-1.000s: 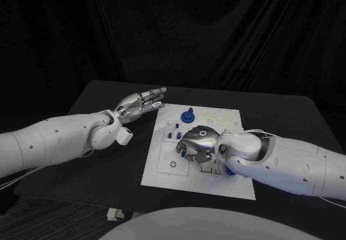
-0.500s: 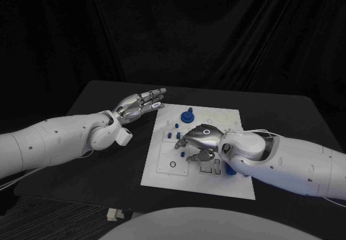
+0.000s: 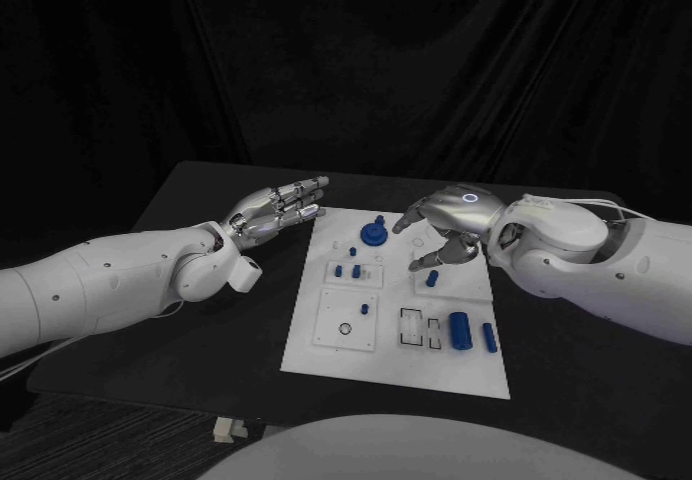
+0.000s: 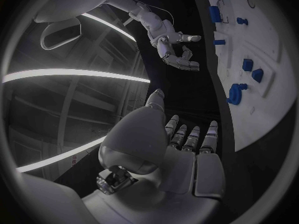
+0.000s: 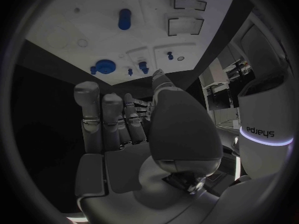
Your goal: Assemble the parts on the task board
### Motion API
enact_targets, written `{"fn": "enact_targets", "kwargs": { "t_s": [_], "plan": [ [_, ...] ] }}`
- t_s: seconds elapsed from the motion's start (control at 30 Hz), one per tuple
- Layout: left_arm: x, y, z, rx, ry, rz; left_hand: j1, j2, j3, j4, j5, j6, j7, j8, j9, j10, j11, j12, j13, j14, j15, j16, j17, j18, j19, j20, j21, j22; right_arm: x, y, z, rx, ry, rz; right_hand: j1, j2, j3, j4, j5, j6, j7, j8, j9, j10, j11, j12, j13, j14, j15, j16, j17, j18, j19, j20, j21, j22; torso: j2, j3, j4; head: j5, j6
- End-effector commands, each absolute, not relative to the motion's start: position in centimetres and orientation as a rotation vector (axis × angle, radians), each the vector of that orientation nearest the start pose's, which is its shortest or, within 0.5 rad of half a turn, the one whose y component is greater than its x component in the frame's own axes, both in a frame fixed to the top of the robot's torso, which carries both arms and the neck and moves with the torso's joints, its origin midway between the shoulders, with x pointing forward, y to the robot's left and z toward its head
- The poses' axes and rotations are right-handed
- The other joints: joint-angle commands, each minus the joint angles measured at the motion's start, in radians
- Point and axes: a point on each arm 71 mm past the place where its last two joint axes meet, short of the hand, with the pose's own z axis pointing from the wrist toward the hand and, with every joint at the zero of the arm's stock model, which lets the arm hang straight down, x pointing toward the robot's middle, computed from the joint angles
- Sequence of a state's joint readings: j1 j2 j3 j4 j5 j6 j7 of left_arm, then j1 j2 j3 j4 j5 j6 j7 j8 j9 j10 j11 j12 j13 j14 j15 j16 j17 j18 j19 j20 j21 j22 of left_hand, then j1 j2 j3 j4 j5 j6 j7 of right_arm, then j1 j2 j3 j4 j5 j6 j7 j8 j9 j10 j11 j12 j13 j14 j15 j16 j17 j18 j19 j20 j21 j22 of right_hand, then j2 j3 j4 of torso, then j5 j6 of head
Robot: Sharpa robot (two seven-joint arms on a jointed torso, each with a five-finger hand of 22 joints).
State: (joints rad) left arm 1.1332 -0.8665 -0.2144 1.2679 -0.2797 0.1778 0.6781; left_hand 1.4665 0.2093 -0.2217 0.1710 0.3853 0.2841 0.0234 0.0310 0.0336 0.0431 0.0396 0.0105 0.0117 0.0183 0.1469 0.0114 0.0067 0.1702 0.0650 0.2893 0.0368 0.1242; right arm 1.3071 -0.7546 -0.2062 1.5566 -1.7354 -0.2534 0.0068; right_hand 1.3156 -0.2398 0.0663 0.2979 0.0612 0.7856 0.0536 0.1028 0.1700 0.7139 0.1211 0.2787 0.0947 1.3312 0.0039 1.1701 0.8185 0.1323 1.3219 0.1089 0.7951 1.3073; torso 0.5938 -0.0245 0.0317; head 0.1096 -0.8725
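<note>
- Now the right silver hand (image 3: pixel 447 235) hovers above the far half of the flat white task board (image 3: pixel 329 352), fingers loosely curled, grasping nothing — seemingly between placements.
- Small blue parts (image 3: pixel 460 329) lie near the board's front right; a round blue knobbed piece (image 3: pixel 374 233) stands at the far edge.
- The left silver hand (image 3: pixel 277 210) hangs beside the board, fingers spread, empty.
- Next, probably — choose a loose part and descend onto it.

We can read one mark, the brand word "sharpa", upside down, on a white robot body (image 5: pixel 264 129) above a glowing ring in the right wrist view; nothing else is legible.
</note>
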Motion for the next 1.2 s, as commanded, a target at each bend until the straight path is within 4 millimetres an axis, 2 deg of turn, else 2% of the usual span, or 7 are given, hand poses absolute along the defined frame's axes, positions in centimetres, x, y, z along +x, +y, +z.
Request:
{"fn": "enact_targets", "kwargs": {
  "t_s": [0.03, 0.37, 0.5, 0.7, 0.77, 1.13, 1.2],
  "plan": [
    [46.9, 27.3, -26.0, -0.729, 1.595, -1.785, 0.002, 0.005, 0.008, -0.001, 0.003, -0.004, 0.005, 0.006, 0.001, -0.001, 0.003, 0.001, -0.001, -0.001, 0.004, -0.002, 0.000, 0.003, 0.004, 0.004, 0.000, -0.001, 46.5, -15.0, -19.4, -0.613, 1.724, 0.625, -0.003, -0.003, -0.004, 0.001, 0.010, 0.010, 0.001, 0.006, -0.002, -0.006, 0.004, -0.004, -0.005, -0.001, 0.007, -0.004, 0.000, -0.003, 0.001, 0.005, -0.005, 0.090, 0.000, -0.0006, 0.0006, -0.002, 0.000],
    [46.9, 27.3, -26.0, -0.728, 1.592, -1.784, 0.005, 0.006, 0.010, -0.003, 0.009, -0.006, 0.003, 0.005, 0.001, -0.003, 0.005, 0.001, -0.001, -0.001, 0.004, -0.002, 0.000, 0.003, 0.005, 0.004, 0.001, 0.000, 46.7, -18.1, -20.0, -0.602, 1.774, 0.560, 0.011, 0.000, 0.001, 0.001, 0.041, 0.017, -0.010, 0.005, -0.008, -0.003, -0.002, -0.009, -0.020, -0.006, 0.005, -0.004, -0.002, -0.002, -0.001, 0.006, -0.008, 0.090, -0.001, -0.0019, -0.0015, -0.006, 0.000],
    [46.9, 27.3, -26.0, -0.728, 1.591, -1.783, 0.005, 0.006, 0.011, -0.004, 0.011, -0.006, 0.004, 0.005, 0.001, -0.003, 0.001, 0.001, -0.001, 0.001, 0.005, -0.001, 0.000, 0.003, 0.006, 0.004, 0.001, 0.000, 46.6, -18.6, -20.6, -0.606, 1.788, 0.554, 0.017, 0.015, 0.014, -0.001, 0.047, 0.019, -0.015, 0.004, -0.011, 0.014, -0.011, -0.003, -0.022, -0.008, 0.001, -0.003, -0.001, -0.002, -0.001, 0.003, -0.005, 0.091, 0.002, 0.0004, -0.0004, -0.010, 0.000],
    [46.9, 27.3, -26.0, -0.728, 1.592, -1.784, 0.007, 0.006, 0.013, -0.005, 0.014, -0.008, 0.002, 0.005, 0.001, -0.004, 0.004, 0.001, -0.001, 0.001, 0.005, -0.001, 0.000, 0.002, 0.007, 0.004, 0.001, 0.000, 46.3, -18.9, -22.0, -0.612, 1.822, 0.558, 0.049, 0.044, 0.040, -0.005, 0.051, 0.023, -0.014, 0.000, -0.016, 0.047, -0.016, 0.011, -0.021, -0.011, -0.004, -0.005, -0.005, -0.002, -0.002, -0.002, -0.009, 0.091, 0.001, 0.0005, -0.0007, -0.010, 0.000],
    [46.9, 27.3, -26.0, -0.728, 1.593, -1.785, 0.007, 0.006, 0.013, -0.005, 0.014, -0.008, 0.002, 0.005, 0.001, -0.004, 0.004, 0.001, -0.001, 0.001, 0.005, -0.001, 0.000, 0.002, 0.007, 0.004, 0.001, 0.000, 46.2, -18.8, -22.5, -0.615, 1.833, 0.561, 0.084, 0.062, 0.057, -0.011, 0.099, 0.025, -0.013, -0.001, -0.019, 0.059, -0.017, 0.016, -0.021, -0.012, -0.005, -0.006, -0.006, -0.002, -0.001, -0.003, -0.010, 0.092, 0.001, 0.0008, -0.0002, -0.011, 0.000],
    [46.9, 27.3, -26.1, -0.729, 1.596, -1.791, 0.006, 0.005, 0.013, -0.006, 0.016, -0.008, -0.001, 0.005, 0.001, 0.000, 0.009, 0.002, 0.000, 0.004, 0.006, 0.000, 0.001, 0.002, 0.008, 0.004, 0.002, 0.001, 45.9, -18.3, -24.4, -0.625, 1.850, 0.599, 0.164, 0.096, 0.086, -0.070, 0.228, 0.030, 0.000, -0.005, -0.028, 0.094, -0.021, 0.028, -0.019, -0.013, -0.009, -0.006, -0.005, -0.003, 0.001, -0.008, -0.010, 0.093, 0.001, 0.0002, 0.0001, -0.011, 0.000],
    [46.9, 27.3, -26.1, -0.730, 1.597, -1.791, 0.006, 0.005, 0.013, -0.006, 0.016, -0.008, -0.001, 0.005, 0.001, 0.000, 0.009, 0.002, 0.000, 0.004, 0.006, 0.000, 0.001, 0.002, 0.008, 0.004, 0.002, 0.001, 45.8, -18.1, -24.7, -0.626, 1.850, 0.607, 0.169, 0.099, 0.090, -0.078, 0.236, 0.033, 0.001, -0.004, -0.029, 0.100, -0.022, 0.030, -0.018, -0.013, -0.010, -0.006, -0.005, -0.003, 0.001, -0.008, -0.010, 0.093, 0.001, 0.0002, 0.0001, -0.012, 0.000]
  ]
}}
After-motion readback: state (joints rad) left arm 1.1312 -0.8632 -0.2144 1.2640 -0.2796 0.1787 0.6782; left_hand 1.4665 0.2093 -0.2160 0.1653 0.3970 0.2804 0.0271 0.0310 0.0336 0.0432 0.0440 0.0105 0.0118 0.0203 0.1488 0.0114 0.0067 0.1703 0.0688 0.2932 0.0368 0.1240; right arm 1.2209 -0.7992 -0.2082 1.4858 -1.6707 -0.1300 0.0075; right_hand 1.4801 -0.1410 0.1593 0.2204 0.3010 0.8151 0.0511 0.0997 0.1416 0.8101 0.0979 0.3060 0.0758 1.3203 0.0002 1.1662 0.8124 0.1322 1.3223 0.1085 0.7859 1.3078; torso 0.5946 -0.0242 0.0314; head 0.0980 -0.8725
